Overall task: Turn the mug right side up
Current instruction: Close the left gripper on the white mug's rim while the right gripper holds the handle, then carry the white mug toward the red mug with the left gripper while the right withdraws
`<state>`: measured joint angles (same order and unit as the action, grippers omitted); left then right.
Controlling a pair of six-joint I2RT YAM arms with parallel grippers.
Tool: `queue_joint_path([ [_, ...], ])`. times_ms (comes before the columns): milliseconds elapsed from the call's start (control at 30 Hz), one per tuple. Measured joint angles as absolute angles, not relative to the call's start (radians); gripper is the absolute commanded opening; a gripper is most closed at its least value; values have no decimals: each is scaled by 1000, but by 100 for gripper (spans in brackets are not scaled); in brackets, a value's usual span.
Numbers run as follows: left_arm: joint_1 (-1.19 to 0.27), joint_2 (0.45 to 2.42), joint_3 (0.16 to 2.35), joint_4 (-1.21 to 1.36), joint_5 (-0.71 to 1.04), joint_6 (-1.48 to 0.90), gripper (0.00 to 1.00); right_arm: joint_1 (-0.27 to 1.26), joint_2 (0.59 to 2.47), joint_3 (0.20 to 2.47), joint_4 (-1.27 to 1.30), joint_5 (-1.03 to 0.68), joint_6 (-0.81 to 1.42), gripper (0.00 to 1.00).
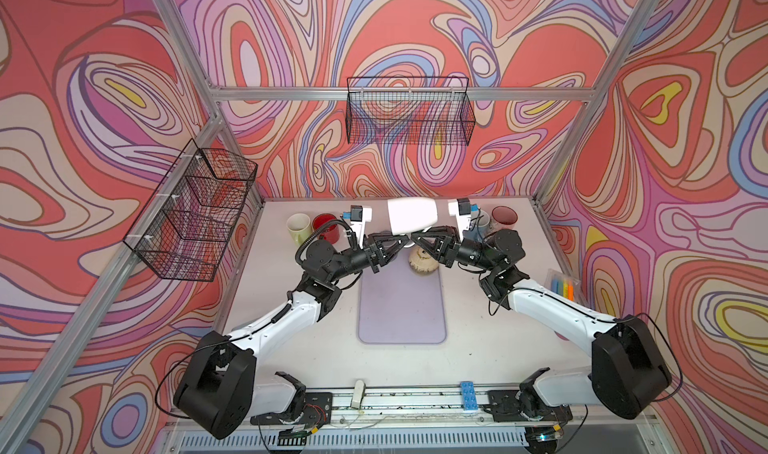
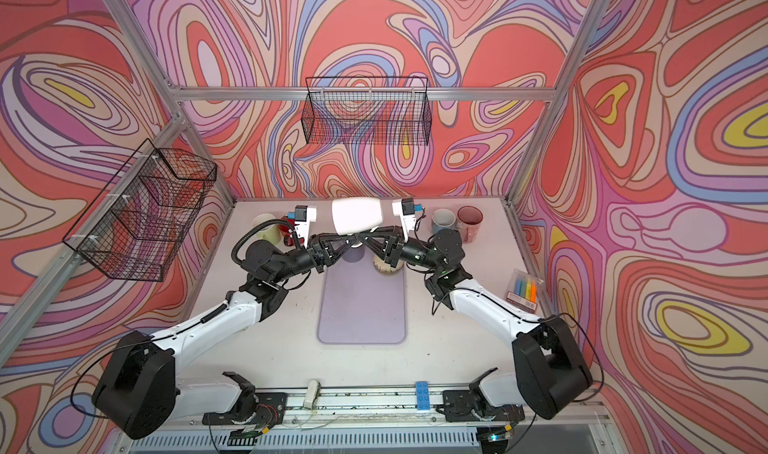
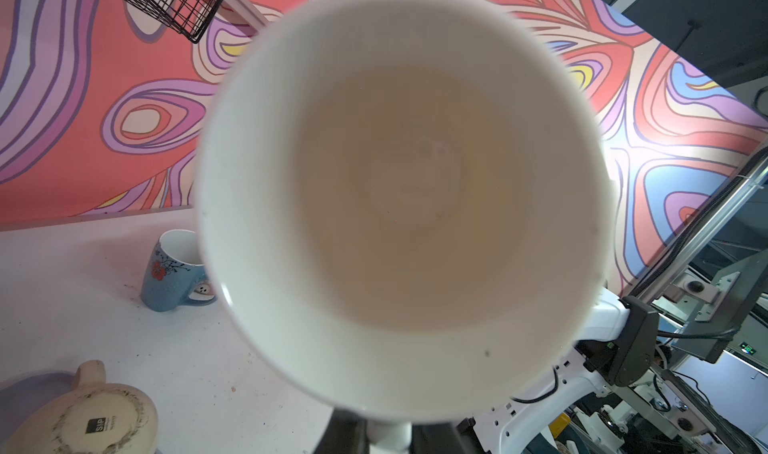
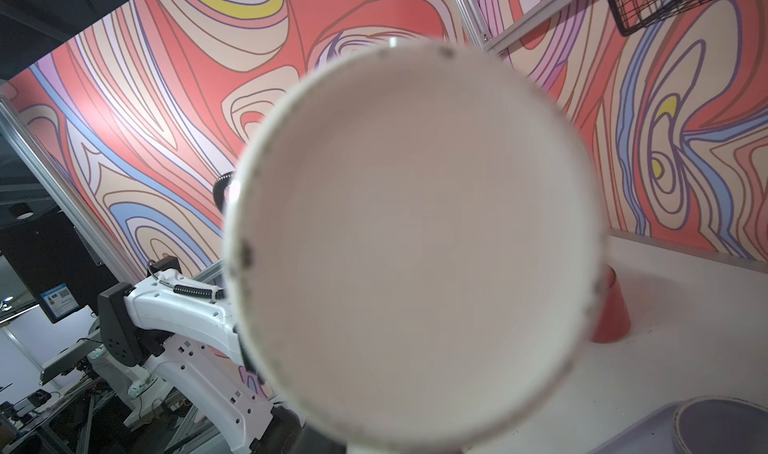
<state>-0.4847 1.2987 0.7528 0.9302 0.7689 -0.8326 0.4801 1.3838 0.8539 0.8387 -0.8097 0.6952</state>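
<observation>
A white mug (image 1: 411,217) (image 2: 356,217) hangs on its side in the air above the back of the table, between my two grippers. The left wrist view looks straight into its open mouth (image 3: 399,203); the right wrist view shows its flat base (image 4: 415,244). My left gripper (image 1: 405,240) (image 3: 388,441) is shut on the mug's white handle (image 3: 388,433), which sticks out below the body. My right gripper (image 1: 416,239) meets the left one tip to tip under the mug at the same handle. Its jaws are nearly shut.
An upside-down beige mug (image 1: 423,261) (image 3: 87,418) and a lilac cup (image 2: 354,252) sit on the lilac mat (image 1: 401,306) below. Pale green (image 1: 298,227) and red (image 1: 326,225) mugs stand back left, blue floral (image 3: 170,273) and maroon (image 1: 504,219) back right. Markers (image 1: 563,290) lie right.
</observation>
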Motion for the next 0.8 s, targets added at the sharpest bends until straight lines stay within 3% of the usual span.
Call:
queue_joint_path([
  [300,-477,1237,752,818,744,-783,0,479,1384,854,822,-773,663,38],
  [800,-432,1127,770,531,691,-657,0,463,1386,847,794,-726,646,39],
])
